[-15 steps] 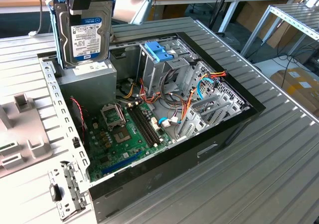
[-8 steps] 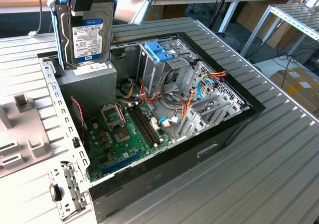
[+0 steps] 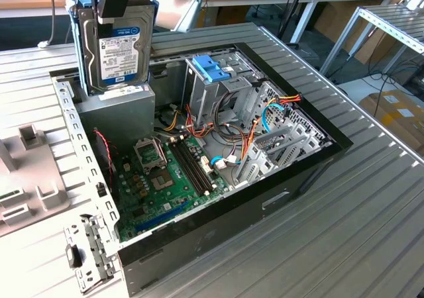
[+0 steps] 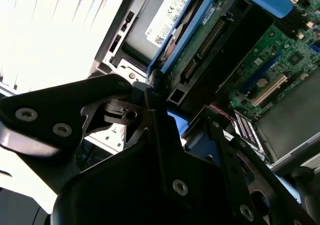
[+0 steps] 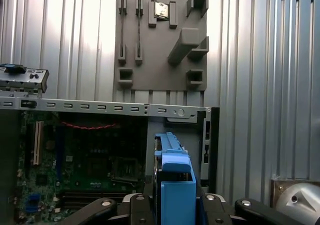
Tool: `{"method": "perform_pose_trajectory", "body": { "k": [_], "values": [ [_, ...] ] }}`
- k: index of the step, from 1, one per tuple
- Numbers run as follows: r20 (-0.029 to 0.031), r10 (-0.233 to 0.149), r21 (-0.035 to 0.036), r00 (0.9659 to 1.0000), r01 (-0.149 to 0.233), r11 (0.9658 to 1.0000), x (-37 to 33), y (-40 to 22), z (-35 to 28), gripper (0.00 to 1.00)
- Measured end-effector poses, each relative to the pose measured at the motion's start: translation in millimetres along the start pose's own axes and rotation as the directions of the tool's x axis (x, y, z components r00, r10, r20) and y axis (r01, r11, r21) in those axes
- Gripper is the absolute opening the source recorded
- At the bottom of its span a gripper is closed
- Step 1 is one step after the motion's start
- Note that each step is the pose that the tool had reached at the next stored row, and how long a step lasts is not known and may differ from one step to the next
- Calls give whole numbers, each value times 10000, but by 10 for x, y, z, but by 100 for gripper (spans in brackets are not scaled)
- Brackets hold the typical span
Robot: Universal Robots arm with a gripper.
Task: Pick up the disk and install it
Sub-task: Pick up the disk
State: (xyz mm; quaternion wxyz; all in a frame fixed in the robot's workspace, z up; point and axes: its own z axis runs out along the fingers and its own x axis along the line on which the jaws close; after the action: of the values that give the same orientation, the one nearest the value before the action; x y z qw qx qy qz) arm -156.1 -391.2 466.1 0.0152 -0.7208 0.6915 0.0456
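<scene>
The disk (image 3: 118,46) hangs upright above the back corner of the open computer case (image 3: 291,179), at the exterior view's left. It is a silver-grey drive with a white label and bright blue rails along its edges. My gripper (image 3: 114,13) comes down from above and is shut on the disk's upper edge. In the first wrist view the blue rail (image 5: 175,185) stands edge-on between my fingers (image 5: 135,205). The second wrist view shows the disk's green circuit-board side (image 4: 205,40) over the case. The disk's lower edge hovers just over a grey metal box (image 3: 126,116).
Inside the case lie the green motherboard (image 3: 165,172), a tall grey drive cage with a lighter blue bracket (image 3: 212,69) and bundles of coloured cables (image 3: 258,126). A grey fixture plate (image 5: 162,40) lies on the ribbed table beside the case. A cardboard box (image 3: 397,112) stands off the table.
</scene>
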Motion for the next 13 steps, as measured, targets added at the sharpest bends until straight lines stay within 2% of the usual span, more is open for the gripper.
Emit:
{"method": "perform_pose_trajectory", "body": {
  "k": [13],
  "values": [
    [0,0,0,10000,0,10000,107,-31,-7,37]
  ]
}}
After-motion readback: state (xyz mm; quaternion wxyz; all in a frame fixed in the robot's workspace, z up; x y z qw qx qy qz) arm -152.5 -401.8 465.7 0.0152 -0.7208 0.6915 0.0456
